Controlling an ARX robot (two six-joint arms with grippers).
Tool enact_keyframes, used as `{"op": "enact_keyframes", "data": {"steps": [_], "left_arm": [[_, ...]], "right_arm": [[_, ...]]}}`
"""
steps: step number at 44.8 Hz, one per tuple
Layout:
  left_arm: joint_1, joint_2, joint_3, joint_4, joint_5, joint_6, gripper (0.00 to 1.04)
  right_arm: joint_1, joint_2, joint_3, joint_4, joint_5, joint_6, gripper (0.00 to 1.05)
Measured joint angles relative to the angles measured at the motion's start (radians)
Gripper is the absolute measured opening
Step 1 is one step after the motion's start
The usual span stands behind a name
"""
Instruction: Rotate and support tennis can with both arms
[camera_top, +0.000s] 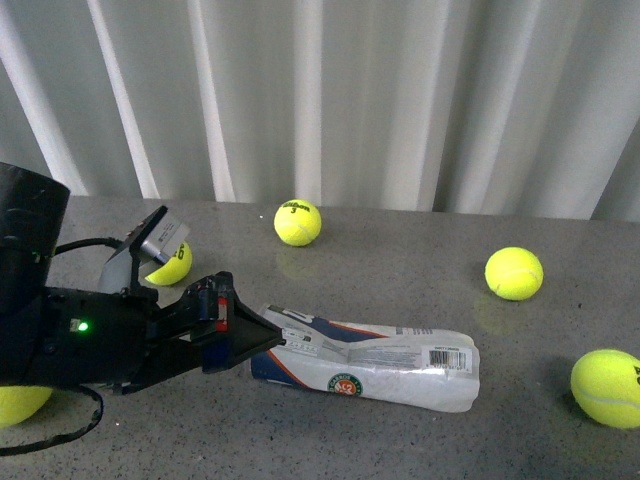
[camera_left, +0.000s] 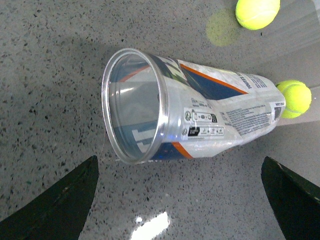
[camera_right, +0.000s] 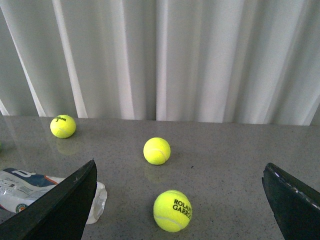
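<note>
Grey speckled tabletop is backed by white pleated curtains, and the tennis can is laid on its side close to the near edge, about midway along it, with its open mouth turned toward the left edge. The left pincer is spread wide with nothing gripped, and is lined up at the open rim, presumably so that this end can be taken and turned. The right pincer is likewise spread wide and empty, off beyond the closed end, probably so that this end can be supported.
</note>
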Motion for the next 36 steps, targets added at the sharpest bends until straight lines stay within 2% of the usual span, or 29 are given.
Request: {"op": "enact_keyframes", "data": {"steps": [11,26,36], "left_arm": [[-0.009,0.079,0.101,-0.032,0.006,0.033,0.98],[-0.016,0.112,0.138,-0.069,0.034,0.059,0.98],[-0.08,0.124,0.131,-0.023,0.052,0.012,0.98]], "right_arm": [[0.0,0.0,0.0,0.0,0.0,0.0,0.98],[0.0,0.0,0.0,0.0,0.0,0.0,0.98],[0.0,0.0,0.0,0.0,0.0,0.0,0.98]]}}
